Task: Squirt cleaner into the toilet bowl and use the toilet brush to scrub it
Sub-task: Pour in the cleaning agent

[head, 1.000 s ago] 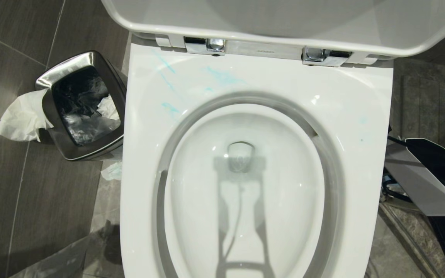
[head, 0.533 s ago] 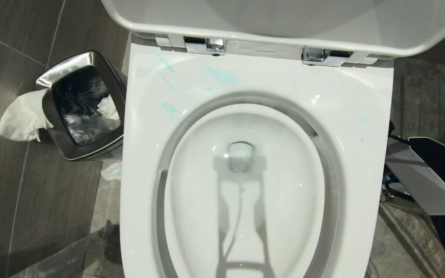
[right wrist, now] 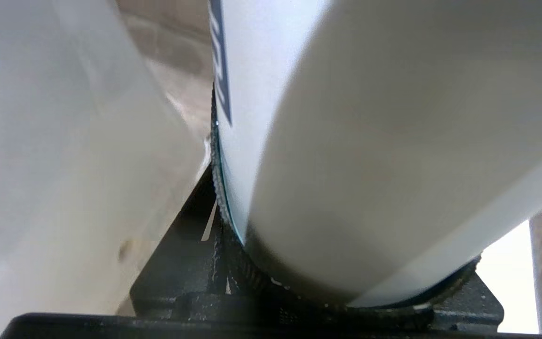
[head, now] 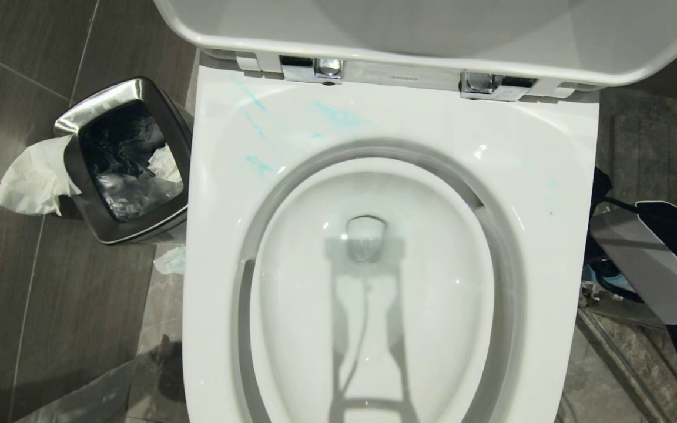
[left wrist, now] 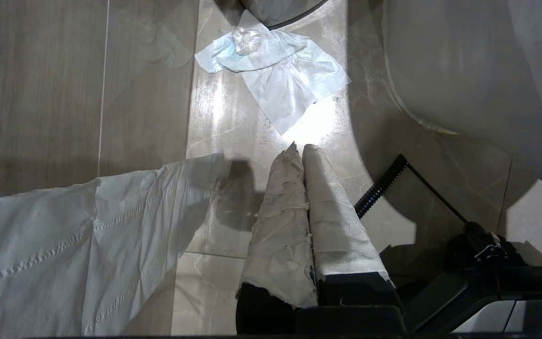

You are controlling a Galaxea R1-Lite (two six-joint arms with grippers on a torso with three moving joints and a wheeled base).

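Dark grey floor tiles (head: 33, 329) surround the toilet bowl (head: 385, 141), lid raised. Turquoise cleaner (head: 338, 117) streaks the rim's back left. A steel bin (head: 124, 158) stands at left. The left gripper (left wrist: 299, 155), paper-wrapped, hangs closed above the floor. The right gripper (right wrist: 233, 263) clamps a white bottle (right wrist: 370, 141) beside the bowl's right.

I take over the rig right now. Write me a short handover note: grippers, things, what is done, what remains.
Left gripper: shut, empty, white-wrapped fingers pointing at the tiled floor.
Right gripper: shut on a white round container with dark blue label, right of the white ceramic toilet bowl.
Done: turquoise cleaner streaks lie on the bowl's back rim.
Left: scrubbing; the toilet brush is not in view.
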